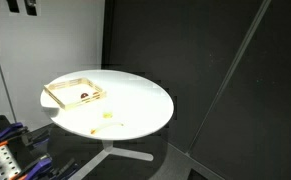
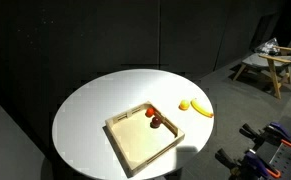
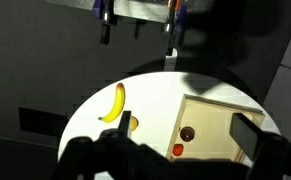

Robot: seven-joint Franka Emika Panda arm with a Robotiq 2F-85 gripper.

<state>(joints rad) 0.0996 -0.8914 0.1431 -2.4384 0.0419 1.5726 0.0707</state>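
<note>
banana (image 3: 113,103): yellow, curved, lying flat on the round white table (image 2: 90,100) near its edge, close to a small yellow fruit but not touching | gripper (image 3: 173,150): high over the table, facing down, fingers (image 3: 247,138) spread wide, holding nothing | tray (image 2: 135,150): shallow, wooden, near the table's edge; red ball (image 2: 150,112) and darker ball (image 2: 156,123) in one corner

Yellow banana (image 3: 113,103), pale wooden tray (image 2: 138,147), white table (image 2: 90,110), black backdrop (image 2: 75,40)
</note>
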